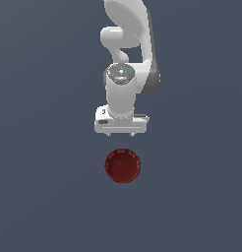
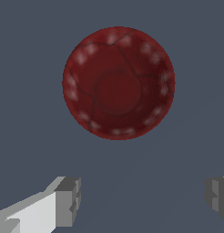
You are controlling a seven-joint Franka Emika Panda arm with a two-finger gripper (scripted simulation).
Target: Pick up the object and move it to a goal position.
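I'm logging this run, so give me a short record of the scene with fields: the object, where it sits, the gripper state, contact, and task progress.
object: dark red round bowl, glossy, opening facing up
location: resting on the plain grey surface, just below the gripper in the exterior view
gripper: open, fingers spread wide, empty
contact: none; the bowl lies clear of both fingers in the wrist view
arm: white, pointing down at the surface
goal marker: none visible
task progress: bowl not yet grasped or lifted

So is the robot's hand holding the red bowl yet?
No, nothing is held. The gripper is open, with the red bowl lying apart from its fingers on the grey floor.
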